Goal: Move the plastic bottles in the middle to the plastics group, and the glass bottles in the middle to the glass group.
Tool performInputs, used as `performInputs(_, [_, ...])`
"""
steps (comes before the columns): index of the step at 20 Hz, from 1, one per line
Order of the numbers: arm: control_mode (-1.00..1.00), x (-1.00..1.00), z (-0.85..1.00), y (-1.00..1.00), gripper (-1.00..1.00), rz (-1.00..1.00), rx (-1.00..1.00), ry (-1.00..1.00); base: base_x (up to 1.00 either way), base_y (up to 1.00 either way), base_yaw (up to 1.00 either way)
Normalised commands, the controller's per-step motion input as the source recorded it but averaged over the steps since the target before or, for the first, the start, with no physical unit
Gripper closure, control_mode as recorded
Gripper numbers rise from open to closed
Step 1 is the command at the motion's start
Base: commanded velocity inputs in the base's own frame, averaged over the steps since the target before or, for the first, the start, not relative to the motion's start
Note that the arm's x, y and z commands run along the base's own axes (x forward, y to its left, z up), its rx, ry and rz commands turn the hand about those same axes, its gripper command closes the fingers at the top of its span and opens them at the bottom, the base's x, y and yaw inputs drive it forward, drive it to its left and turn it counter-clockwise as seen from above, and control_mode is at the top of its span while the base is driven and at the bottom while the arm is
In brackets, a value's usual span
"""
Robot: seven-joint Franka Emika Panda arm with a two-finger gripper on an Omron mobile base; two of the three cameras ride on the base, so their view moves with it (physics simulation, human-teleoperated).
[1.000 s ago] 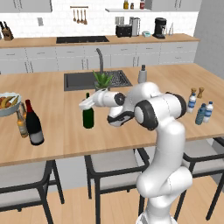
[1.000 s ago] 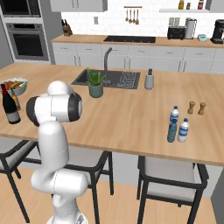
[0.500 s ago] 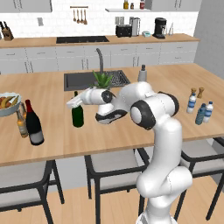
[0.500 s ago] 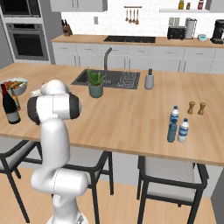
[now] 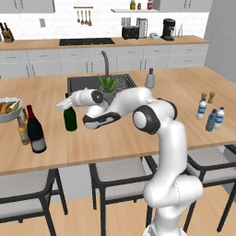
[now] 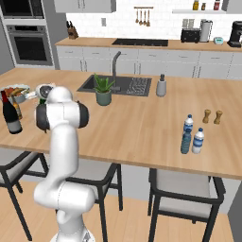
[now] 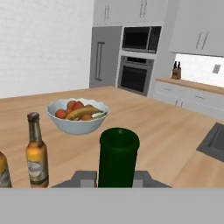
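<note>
The gripper [image 5: 67, 104] is clamped on the neck of the upright green wine bottle [image 5: 70, 118], at 3 o'clock from the black wine bottle [image 5: 35, 131], evidently for carriage toward the amber beer bottles [image 7: 36, 154].

So we've got a glossy white arm [image 5: 168, 138] made of chunky rounded segments, with dark grey discs capping the joints. Behind the gripper [image 5: 69, 102] sits a white hand with a black band underneath.
</note>
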Motion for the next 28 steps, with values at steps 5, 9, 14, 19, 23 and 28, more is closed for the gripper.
performInputs(5, [-1.0, 0.1, 0.0, 0.46, 1.0, 0.0, -0.01, 0.0, 0.0, 0.0, 0.0])
performInputs(9, [-1.0, 0.02, 0.0, 0.48, 1.0, 0.01, -0.01, 0.0, 0.0, 0.0, 0.0])
performInputs(14, [-1.0, 0.0, -0.01, 0.53, 1.0, 0.02, 0.0, 0.0, 0.0, 0.0, 0.0])
performInputs(19, [-1.0, 0.0, -0.01, 0.51, 1.0, 0.04, 0.0, -0.02, 0.0, 0.0, 0.0])
performInputs(23, [-1.0, -0.02, -0.06, 0.42, 1.0, 0.05, 0.0, -0.03, 0.0, 0.0, 0.0])
performInputs(28, [-1.0, -0.05, -0.04, 0.34, 1.0, 0.06, 0.0, -0.02, 0.0, 0.0, 0.0])
